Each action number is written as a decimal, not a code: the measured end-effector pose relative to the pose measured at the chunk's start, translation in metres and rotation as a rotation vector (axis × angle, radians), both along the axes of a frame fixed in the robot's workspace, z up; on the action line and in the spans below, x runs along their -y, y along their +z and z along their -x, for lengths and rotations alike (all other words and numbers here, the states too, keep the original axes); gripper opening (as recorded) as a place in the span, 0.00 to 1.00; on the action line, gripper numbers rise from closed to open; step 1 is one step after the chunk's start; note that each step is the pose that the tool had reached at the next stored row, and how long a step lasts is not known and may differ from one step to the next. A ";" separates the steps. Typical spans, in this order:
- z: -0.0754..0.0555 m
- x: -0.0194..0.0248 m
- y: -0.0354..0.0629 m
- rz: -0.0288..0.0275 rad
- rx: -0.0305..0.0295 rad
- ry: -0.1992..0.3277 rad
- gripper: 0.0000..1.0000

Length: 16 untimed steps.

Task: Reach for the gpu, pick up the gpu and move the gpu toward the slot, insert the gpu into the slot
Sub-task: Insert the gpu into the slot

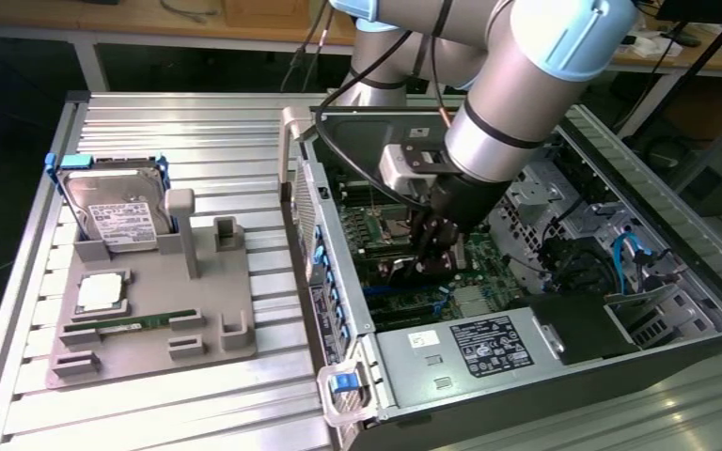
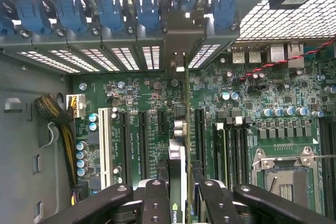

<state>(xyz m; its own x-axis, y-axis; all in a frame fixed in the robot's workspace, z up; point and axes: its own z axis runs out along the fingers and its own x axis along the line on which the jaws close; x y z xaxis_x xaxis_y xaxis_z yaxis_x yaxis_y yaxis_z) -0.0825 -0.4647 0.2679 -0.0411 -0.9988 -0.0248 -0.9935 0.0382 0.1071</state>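
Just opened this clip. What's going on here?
A robot arm reaches into the open computer case. Its gripper is shut on the gpu, holding it edge-on above the green motherboard, in line with the expansion slots. Whether the card is already seated cannot be told. Outside the case, the hard drive and the memory stick sit in their fixture.
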 end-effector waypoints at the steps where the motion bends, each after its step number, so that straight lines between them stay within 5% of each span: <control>1: 0.000 0.0000 0.0000 0.0000 0.0000 0.002 0.27; 16: 0.001 -0.0038 -0.0041 0.0005 0.0001 0.013 0.27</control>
